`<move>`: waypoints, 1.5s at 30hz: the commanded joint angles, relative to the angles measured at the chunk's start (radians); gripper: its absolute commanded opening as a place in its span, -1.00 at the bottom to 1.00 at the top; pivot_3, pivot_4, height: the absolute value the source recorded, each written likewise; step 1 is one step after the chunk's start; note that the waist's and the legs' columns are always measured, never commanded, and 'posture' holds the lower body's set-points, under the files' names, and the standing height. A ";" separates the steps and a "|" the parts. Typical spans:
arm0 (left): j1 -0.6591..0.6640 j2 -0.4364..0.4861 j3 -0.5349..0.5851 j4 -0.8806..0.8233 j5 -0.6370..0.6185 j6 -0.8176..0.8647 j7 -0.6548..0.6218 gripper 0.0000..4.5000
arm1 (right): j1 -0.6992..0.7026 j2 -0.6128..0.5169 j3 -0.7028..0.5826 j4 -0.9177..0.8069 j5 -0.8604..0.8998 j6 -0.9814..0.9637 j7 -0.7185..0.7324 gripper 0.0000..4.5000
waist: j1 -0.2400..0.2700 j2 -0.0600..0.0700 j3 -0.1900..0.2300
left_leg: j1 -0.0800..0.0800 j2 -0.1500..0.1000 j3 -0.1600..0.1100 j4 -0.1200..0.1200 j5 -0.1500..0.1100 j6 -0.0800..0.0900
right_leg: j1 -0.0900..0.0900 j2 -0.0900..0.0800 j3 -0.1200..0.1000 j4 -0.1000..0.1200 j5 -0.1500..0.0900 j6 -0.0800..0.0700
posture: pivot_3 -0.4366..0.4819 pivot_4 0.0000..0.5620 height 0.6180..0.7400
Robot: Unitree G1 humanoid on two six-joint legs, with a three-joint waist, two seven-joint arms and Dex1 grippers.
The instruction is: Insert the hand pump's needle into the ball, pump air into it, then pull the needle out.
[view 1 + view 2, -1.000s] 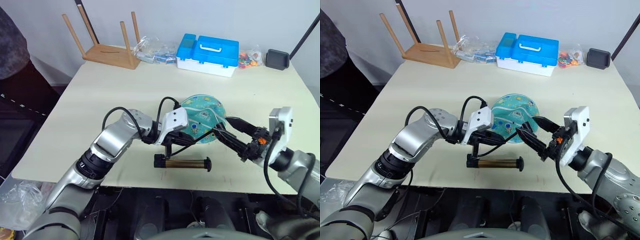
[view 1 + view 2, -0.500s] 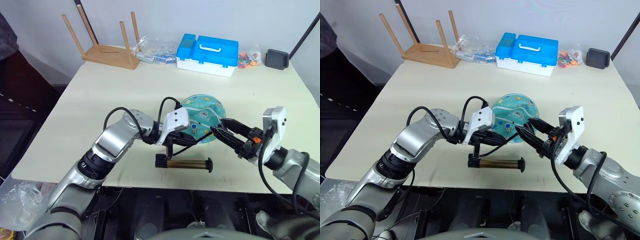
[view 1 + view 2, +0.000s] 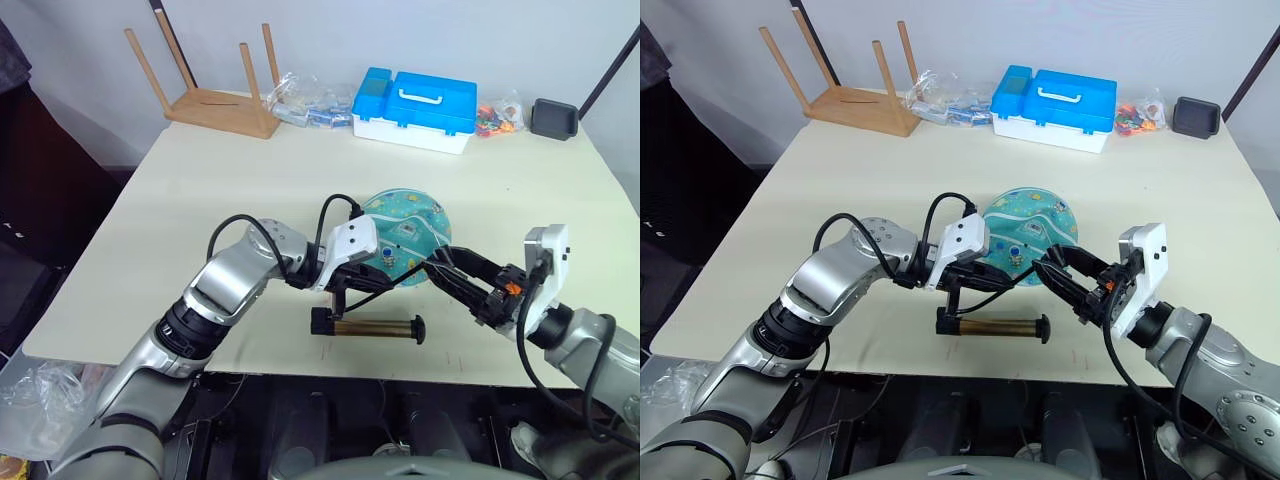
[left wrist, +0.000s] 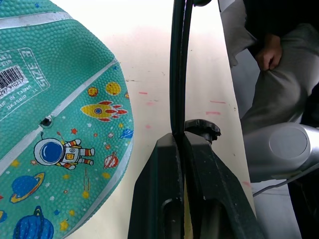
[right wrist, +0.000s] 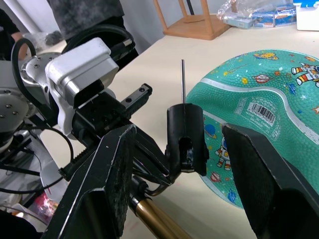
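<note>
Cream tabletop, matte, with faint red marks near the front edge; grey wall behind, dark floor off the left side.

Left gripper is clamped tight on the thin black hose, fingers pressed together with no gap. Teal ball sits just beyond it, looking flattened, barcode label and valve hole facing up; the ball is close beside the left gripper's fingers, contact unclear.

Hand pump lies flat on the tabletop directly below the left gripper, toward the front edge, amber barrel with black caps.

Right gripper is part open. Needle on its black fitting stands upright between the two fingers; neither pad visibly touches it. Needle tip is just short of the ball's edge, not in the valve.

Far side of the tabletop, well beyond both grippers: wooden stool upside down, clear bags, blue-and-white case, a bag of colourful bits, small black box.

A person in grey trousers sits past the tabletop edge in the left wrist view.
</note>
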 commanded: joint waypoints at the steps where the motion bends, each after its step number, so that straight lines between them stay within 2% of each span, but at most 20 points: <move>1: -0.009 0.000 0.017 -0.034 -0.006 -0.015 -0.009 -1.00 | -0.008 0.011 -0.018 -0.009 0.022 -0.019 -0.005 0.28 | 0.000 0.000 0.000 | 0.000 0.000 0.000 0.000 0.000 0.000 | 0.000 0.000 0.000 0.000 0.000 0.000 | -0.05 -0.47 1.00; 4: -0.008 -0.001 0.017 -0.037 -0.006 -0.013 -0.006 -1.00 | -0.010 0.016 -0.017 -0.008 0.025 -0.019 -0.008 0.28 | 0.000 0.000 0.000 | 0.000 0.000 0.000 0.000 0.000 0.000 | 0.000 0.000 0.001 0.000 0.000 0.000 | -0.05 -0.47 1.00; 7: -0.008 -0.001 0.018 -0.038 -0.006 -0.014 -0.006 -1.00 | -0.016 0.025 -0.011 -0.006 0.027 -0.018 -0.013 -0.10 | 0.000 0.000 0.000 | 0.000 0.000 0.002 0.000 0.000 0.000 | 0.000 0.000 0.002 0.000 0.000 0.000 | -0.05 -0.47 1.00; 9: -0.007 -0.001 0.018 -0.043 -0.007 -0.012 -0.005 -1.00 | -0.015 0.030 -0.010 -0.005 0.028 -0.019 -0.015 -0.54 | 0.000 0.000 0.000 | 0.001 0.000 0.003 0.000 0.000 0.000 | 0.000 0.000 0.003 0.000 0.000 0.000 | -0.05 -0.47 1.00; 11: -0.006 -0.001 0.018 -0.047 -0.008 -0.009 -0.003 -1.00 | -0.013 0.034 -0.009 -0.007 0.031 -0.019 -0.018 -0.84 | 0.000 0.000 0.000 | 0.001 0.000 0.003 0.000 0.000 0.000 | 0.000 0.000 0.004 0.000 0.000 0.000 | -0.05 -0.47 1.00; 17: -0.001 -0.006 0.021 -0.042 -0.004 -0.016 0.007 -1.00 | -0.006 0.042 -0.005 -0.013 0.031 -0.016 -0.018 -0.85 | 0.000 0.000 0.000 | 0.002 0.000 0.005 0.000 0.000 0.000 | 0.000 0.000 0.005 0.000 0.000 0.000 | -0.05 -0.47 1.00; 20: 0.017 -0.038 0.033 -0.015 0.019 -0.047 0.059 -1.00 | -0.001 0.040 -0.010 -0.015 0.033 -0.016 -0.017 -0.85 | 0.000 0.000 0.000 | 0.003 0.000 0.006 0.000 0.000 0.000 | 0.000 0.000 0.007 0.000 0.000 0.000 | -0.05 -0.47 1.00; 21: 0.024 -0.056 0.055 0.012 -0.032 -0.051 0.017 -1.00 | -0.002 0.040 -0.010 -0.017 0.033 -0.016 -0.021 -0.85 | 0.000 0.000 0.000 | 0.003 0.000 0.007 0.000 0.000 0.000 | 0.000 0.000 0.008 0.000 0.000 0.000 | -0.05 -0.47 1.00; 23: 0.016 -0.087 0.112 0.060 -0.100 0.018 0.015 -1.00 | 0.003 0.034 -0.017 -0.021 0.038 -0.016 -0.024 -0.85 | 0.000 0.000 0.000 | 0.004 -0.001 0.009 0.000 0.000 0.001 | 0.000 -0.001 0.010 0.001 0.000 0.000 | -0.05 -0.47 1.00; 28: 0.070 -0.078 0.184 0.025 -0.129 -0.005 0.030 -0.23 | 0.038 0.001 -0.054 -0.018 0.024 -0.015 -0.005 -0.85 | -0.001 0.000 0.000 | 0.004 -0.001 0.007 0.000 -0.001 0.001 | 0.000 -0.001 0.009 0.001 0.000 0.000 | -0.05 -0.47 1.00; 32: 0.138 -0.038 0.261 -0.038 -0.163 -0.008 0.037 0.66 | 0.055 -0.072 -0.102 -0.006 0.021 0.012 -0.007 -0.85 | -0.003 0.000 0.000 | 0.003 0.000 0.006 0.000 -0.001 0.001 | 0.000 0.000 0.007 0.001 0.000 0.000 | -0.05 -0.47 1.00; 34: 0.178 -0.018 0.315 -0.072 -0.204 -0.009 0.033 0.96 | 0.071 -0.139 -0.139 0.004 0.010 0.045 -0.004 -0.85 | -0.002 0.000 0.000 | 0.003 0.000 0.005 0.000 -0.001 0.001 | 0.000 0.000 0.006 0.001 0.000 0.000 | -0.05 -0.47 1.00; 36: 0.218 0.004 0.378 -0.104 -0.244 -0.014 0.026 1.00 | 0.075 -0.218 -0.165 -0.003 0.008 0.087 0.007 -0.85 | -0.002 0.000 0.000 | 0.003 0.001 0.005 0.000 -0.001 0.001 | 0.001 -0.001 0.006 0.001 0.000 0.000 | -0.05 -0.47 1.00; 41: 0.293 0.043 0.432 -0.159 -0.255 -0.040 0.052 1.00 | 0.077 -0.372 -0.263 0.016 0.022 0.161 0.065 -0.85 | 0.003 0.000 0.000 | 0.002 0.000 0.005 0.001 -0.001 0.001 | 0.001 -0.002 0.006 0.000 0.000 0.000 | -0.05 -0.47 1.00; 43: 0.352 0.053 0.500 -0.147 -0.269 -0.108 0.029 1.00 | 0.008 -0.548 -0.271 -0.001 0.012 0.262 0.086 -0.85 | -0.003 0.000 0.000 | 0.002 0.000 0.006 0.002 -0.001 0.002 | 0.001 -0.003 0.008 -0.001 0.000 0.001 | -0.05 -0.47 1.00; 45: 0.375 0.066 0.529 -0.143 -0.275 -0.133 0.025 1.00 | -0.061 -0.679 -0.267 0.007 0.013 0.326 0.104 -0.85 | -0.005 0.003 0.001 | 0.001 0.000 0.007 0.003 -0.001 0.002 | 0.000 -0.004 0.008 -0.001 0.000 0.001 | -0.05 -0.47 1.00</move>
